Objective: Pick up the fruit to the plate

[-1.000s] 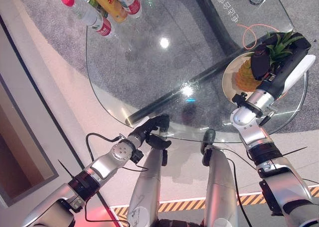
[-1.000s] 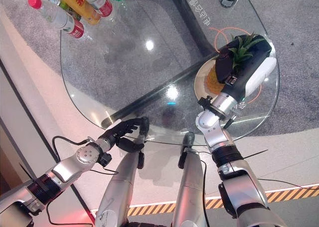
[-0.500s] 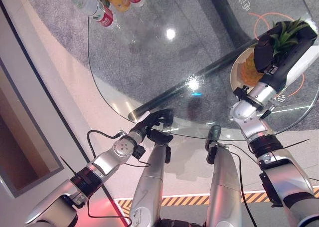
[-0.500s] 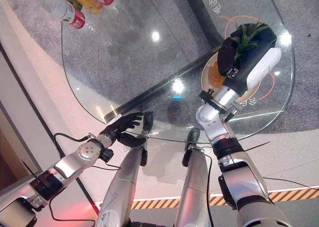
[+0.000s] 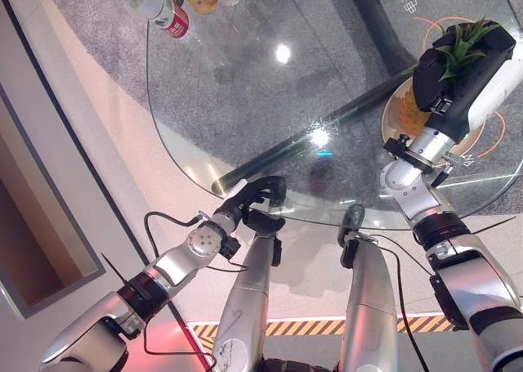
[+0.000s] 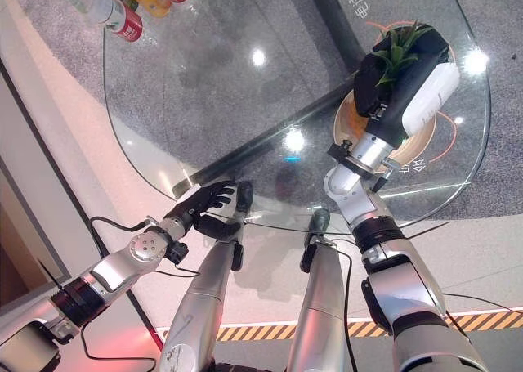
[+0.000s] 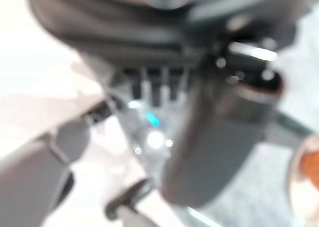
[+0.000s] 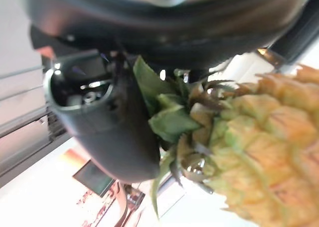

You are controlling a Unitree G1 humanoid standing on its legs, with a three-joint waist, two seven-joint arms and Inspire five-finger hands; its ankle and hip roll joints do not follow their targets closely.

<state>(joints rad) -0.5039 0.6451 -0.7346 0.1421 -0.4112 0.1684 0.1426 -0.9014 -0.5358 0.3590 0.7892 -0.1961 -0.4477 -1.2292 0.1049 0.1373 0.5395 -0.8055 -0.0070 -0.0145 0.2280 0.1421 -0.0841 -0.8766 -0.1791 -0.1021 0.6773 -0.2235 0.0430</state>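
1. two hands are showing in the head views. the right hand is reaching over the far right part of the glass table. the left hand is hanging at the table's near rim.
2. the right hand's fingers are closing around the green leafy crown of the pineapple. its own wrist view is showing the leaves pressed against the dark palm.
3. the pineapple's yellow body is sticking out below the hand, over the plate. i cannot tell if it is resting on the plate or hanging just above it.
4. the left hand's fingers are mostly spread open and are grasping nothing.
5. about writing: several bottles are lying at the far left corner of the table, one with a red and white label. white characters are printed on the glass at the far right. i am not reading any of this print off.
6. a dark bar is running slantwise under the glass, from the near left toward the plate.
7. compared with one second ago, the bottles and the printed characters are sitting closer to the top edge. the whole picture is shifted this way, so the camera is the thing that moved.
8. the right hand is still clamping the crown over the plate, and less of the yellow body is showing now. the left hand is staying open at the same rim.
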